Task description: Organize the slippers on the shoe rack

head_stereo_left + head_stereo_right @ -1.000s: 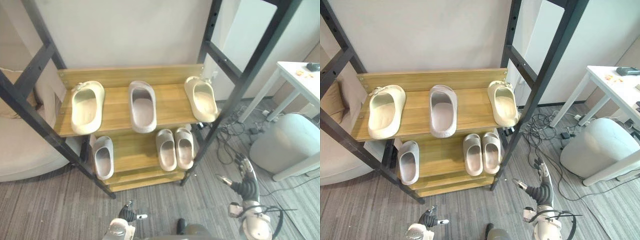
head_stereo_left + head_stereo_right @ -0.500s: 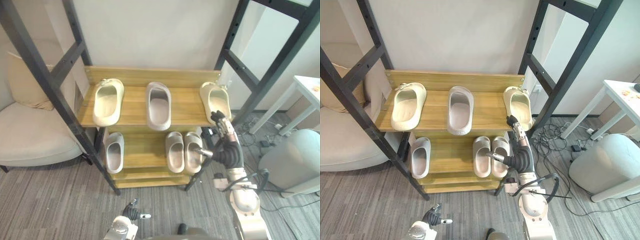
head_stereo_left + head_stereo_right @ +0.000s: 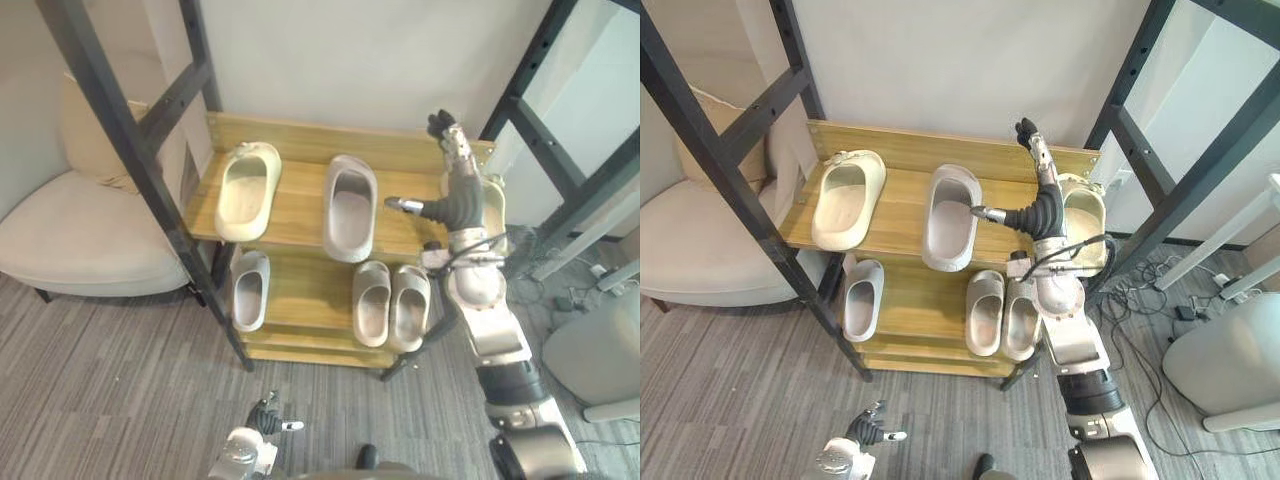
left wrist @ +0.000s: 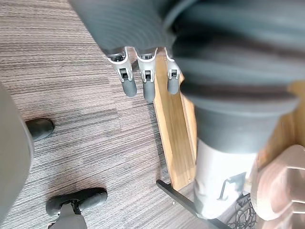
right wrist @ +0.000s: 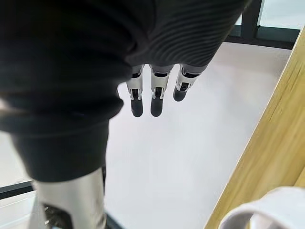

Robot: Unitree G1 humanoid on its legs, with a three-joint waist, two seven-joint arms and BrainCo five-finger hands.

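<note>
Right robot hand: (image 3: 1040,195) raised over the right end of the top shelf (image 3: 300,195); fingers (image 5: 156,95) straight and apart, thumb out sideways, nothing held.
Closest slipper: right cream slipper (image 3: 1083,214), right end of the top shelf, partly behind the arm and just beside the hand; cannot tell if they touch.
Left robot hand: (image 3: 868,432) low and near, over the carpet; fingers relaxed, empty.
Rest of top shelf: grey slipper (image 3: 350,205) in the middle, left cream slipper (image 3: 245,190) at the left end, well apart from its mate.
Lower shelf: (image 3: 305,300) lone grey slipper (image 3: 248,290) on the left, grey pair (image 3: 390,305) side by side on the right.
Shoe rack: (image 3: 147,175) black frame, wooden boards, back board on the far side.
Beside rack: beige armchair (image 3: 80,240) to the left.
Handling (judged): foam slides, so light, soft, a bit bendy, not fragile, matte so low slip.
Grip spot (judged): across the upper band or pinching the side wall at the foot opening; the sole edge is too low to get under.
Step (judged): reaching for the grey slipper in the middle of the top shelf.
</note>
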